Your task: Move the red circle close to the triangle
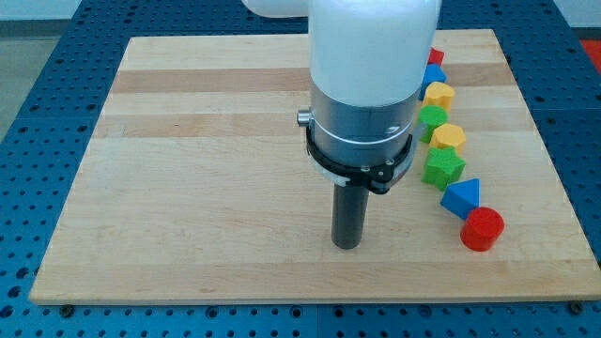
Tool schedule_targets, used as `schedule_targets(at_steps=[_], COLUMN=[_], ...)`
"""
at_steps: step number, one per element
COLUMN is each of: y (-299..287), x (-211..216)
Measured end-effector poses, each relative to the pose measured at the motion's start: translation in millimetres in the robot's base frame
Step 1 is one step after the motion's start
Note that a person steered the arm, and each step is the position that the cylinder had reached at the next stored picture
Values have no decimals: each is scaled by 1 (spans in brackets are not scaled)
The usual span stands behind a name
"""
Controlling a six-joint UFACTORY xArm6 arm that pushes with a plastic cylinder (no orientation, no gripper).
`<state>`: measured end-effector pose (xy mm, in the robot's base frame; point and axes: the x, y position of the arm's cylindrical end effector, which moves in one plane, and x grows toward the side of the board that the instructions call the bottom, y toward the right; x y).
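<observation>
Beside one red circle, one blue triangle

Red circle; blue triangle; green star; yellow hexagon; pale striped wooden board; blue perforated table; dark rod, my tip.

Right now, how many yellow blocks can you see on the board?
2, both in the row on the view's right: one yellow block near the view's top, another yellow block lower down between two green blocks. The arm may hide more.
</observation>
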<state>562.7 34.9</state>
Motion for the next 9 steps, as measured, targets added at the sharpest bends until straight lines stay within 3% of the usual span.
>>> schedule_targets(at_steps=[2, 9], y=[0, 13], x=[-47, -92])
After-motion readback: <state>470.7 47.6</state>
